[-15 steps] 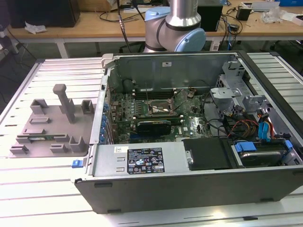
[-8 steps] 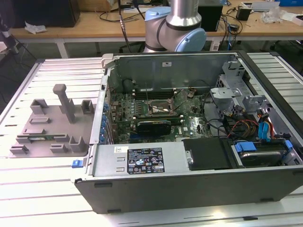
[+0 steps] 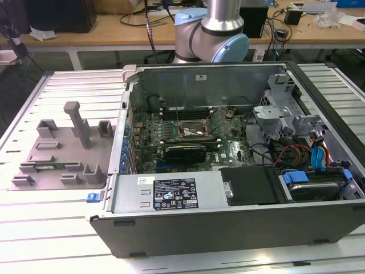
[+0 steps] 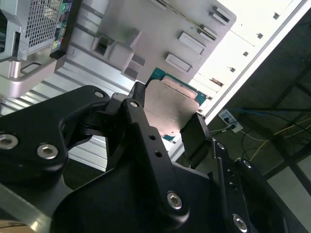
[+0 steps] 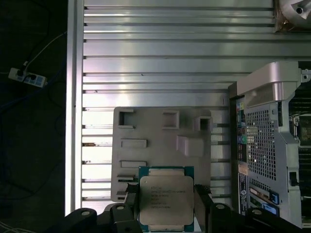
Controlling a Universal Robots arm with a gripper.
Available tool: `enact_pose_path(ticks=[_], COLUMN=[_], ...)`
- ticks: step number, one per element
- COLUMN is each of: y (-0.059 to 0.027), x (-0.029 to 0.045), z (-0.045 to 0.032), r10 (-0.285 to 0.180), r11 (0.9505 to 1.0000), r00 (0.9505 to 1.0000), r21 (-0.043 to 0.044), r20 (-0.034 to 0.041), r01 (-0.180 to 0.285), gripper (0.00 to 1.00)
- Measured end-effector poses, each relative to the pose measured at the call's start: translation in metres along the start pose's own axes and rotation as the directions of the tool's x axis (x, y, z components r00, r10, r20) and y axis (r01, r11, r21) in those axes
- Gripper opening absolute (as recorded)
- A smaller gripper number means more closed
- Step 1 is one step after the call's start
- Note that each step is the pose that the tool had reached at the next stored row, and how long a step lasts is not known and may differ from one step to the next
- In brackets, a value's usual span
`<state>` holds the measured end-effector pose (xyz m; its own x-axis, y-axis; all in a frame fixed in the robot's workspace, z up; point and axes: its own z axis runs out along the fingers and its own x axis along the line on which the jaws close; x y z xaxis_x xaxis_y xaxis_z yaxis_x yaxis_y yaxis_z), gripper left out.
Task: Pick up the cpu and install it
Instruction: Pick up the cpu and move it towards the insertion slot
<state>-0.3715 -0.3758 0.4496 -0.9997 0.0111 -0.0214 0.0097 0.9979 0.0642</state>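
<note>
CPU (image 5: 166, 201): held by two opposite edges, hanging above the grey tray (image 5: 155, 133).
Jaws: clamped on the CPU, thin edges only.
Slip risk: narrow hold, so a jolt could tilt or drop it.
Socket (image 3: 191, 132): inside the case (image 3: 217, 234), well apart; a tilted chip could bend pins.

Probably a robotics lab: an opened computer case (image 3: 228, 228) on a slatted aluminium table (image 3: 57, 228), cable-strewn workbenches (image 3: 114, 35) behind.
</note>
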Motion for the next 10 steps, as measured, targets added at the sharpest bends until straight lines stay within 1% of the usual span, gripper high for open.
enact_pose_path(ticks=[6,8,10], y=[0.0001,0.0001,0.0002], x=[-0.0084,-0.0121,-0.0183], z=[0.0001,0.0002,0.0004], r10=[0.0,0.0,0.0], r11=[1.0,1.0,1.0], r00=[1.0,1.0,1.0], r21=[0.0001,0.0,0.0], r20=[-0.0001,-0.0001,0.0], r01=[0.0,0.0,0.0], gripper=[0.54,0.54,0.54])
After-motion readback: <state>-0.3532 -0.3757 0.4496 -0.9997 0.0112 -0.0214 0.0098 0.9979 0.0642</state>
